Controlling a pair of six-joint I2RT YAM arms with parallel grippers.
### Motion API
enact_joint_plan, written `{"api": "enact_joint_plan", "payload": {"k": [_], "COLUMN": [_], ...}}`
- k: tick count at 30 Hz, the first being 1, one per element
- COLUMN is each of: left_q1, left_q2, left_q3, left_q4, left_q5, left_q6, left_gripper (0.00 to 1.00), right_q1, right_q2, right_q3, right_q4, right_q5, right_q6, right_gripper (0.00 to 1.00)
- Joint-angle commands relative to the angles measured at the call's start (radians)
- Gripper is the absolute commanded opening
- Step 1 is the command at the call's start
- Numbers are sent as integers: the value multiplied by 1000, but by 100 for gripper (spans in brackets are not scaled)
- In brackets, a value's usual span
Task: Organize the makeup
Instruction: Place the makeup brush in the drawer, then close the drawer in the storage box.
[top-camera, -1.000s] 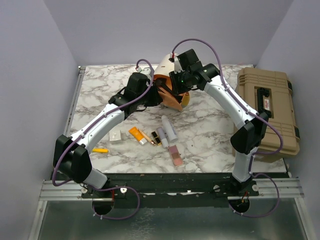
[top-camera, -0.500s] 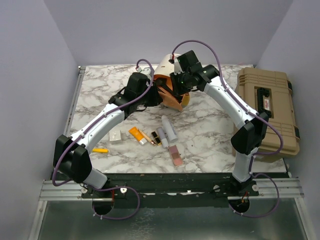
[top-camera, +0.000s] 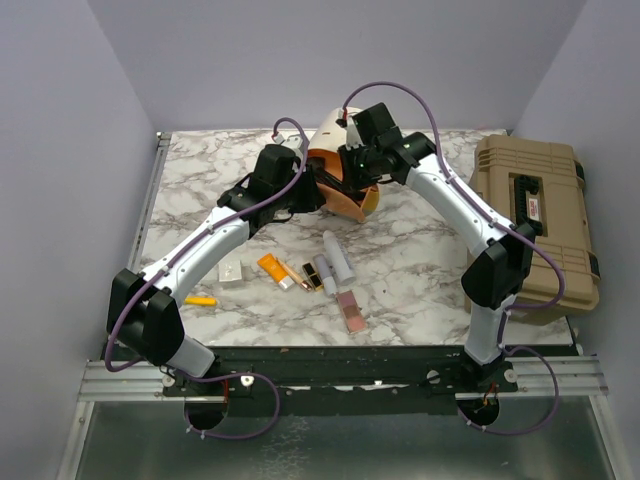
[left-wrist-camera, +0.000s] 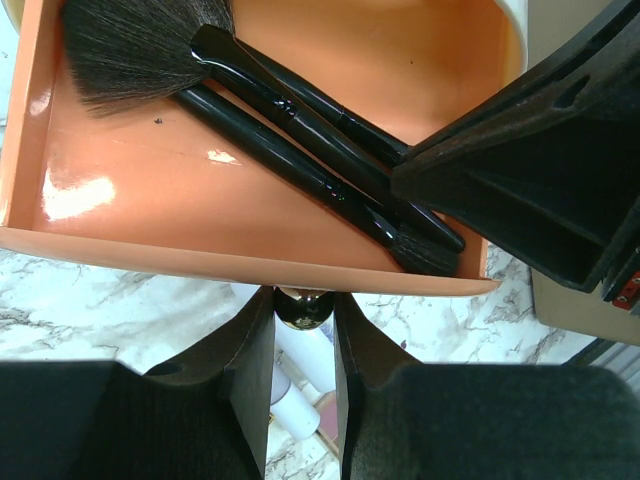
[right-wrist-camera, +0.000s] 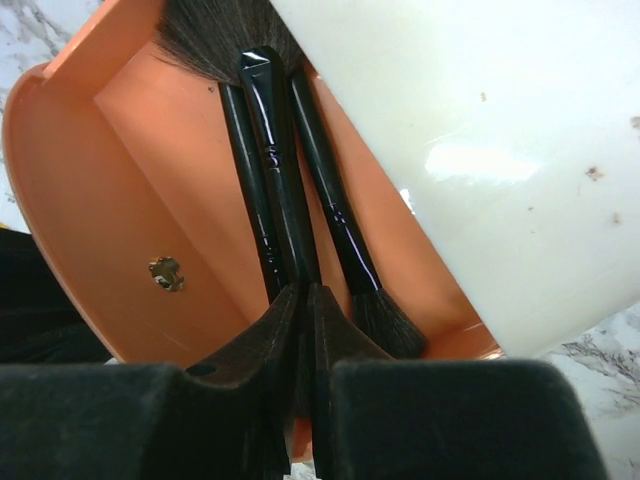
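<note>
Left gripper (left-wrist-camera: 303, 312): fingers clamped on drawer knob (left-wrist-camera: 303, 306)
Right gripper (right-wrist-camera: 303, 300): fingers closed on middle brush (right-wrist-camera: 272, 160) handle
Drawer (left-wrist-camera: 150, 200): orange, three brushes laid inside

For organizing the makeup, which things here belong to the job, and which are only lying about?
Job:
compact, orange tube, lipsticks, white tubes, palette, brushes, and probably the case with its drawer, where both arms work.

Lying about:
toolbox; yellow stick, though I cannot tell what it is.
</note>
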Motion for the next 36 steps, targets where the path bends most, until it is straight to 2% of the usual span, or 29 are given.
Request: {"api": "enact_joint_plan", "payload": {"k": [1,5,10,15,16,19,21,23,25,32,36], "left_q1": [-3,-2,-2,-2,-1,-1,-2,-3,-2,-3,-2], "left_q2": [-2,-4,-1,-3,-4,-1,-1,-2,2,9,5], "left_q3": [20,26,30,27,27,30,32,30,31,31,30], "left_q4": [-11,-11,-11,-11,-11,-11,-10,-10,-10,-9,-9], "left_q5": [22,8,1,-4,-6,-5,-3,-5,-6,-16,-15], "left_q6": [13,13,13,9,11,12,11,9,9,20,20], "left_gripper": [3,3,3,3,3,3,3,3,3,1,1], "right_q1": [3,3,2,3,2,2,2,1,-1,-58,-113], "right_q2": [-19,-74,-191,-302,-322,-366,-383,-389,-384,-256,-148], "right_q3": [7,-30,-131,-232,-256,-305,-323,-337,-333,-150,-26], "right_q4": [9,34,146,267,295,359,379,400,419,417,368], "right_q5": [89,102,28,107,150,288,383,461,499,420,231], "right_q6": [4,9,30,62,65,82,93,97,96,132,170], "right_gripper": [18,21,25,27,31,36,49,73,82,87,85]}}
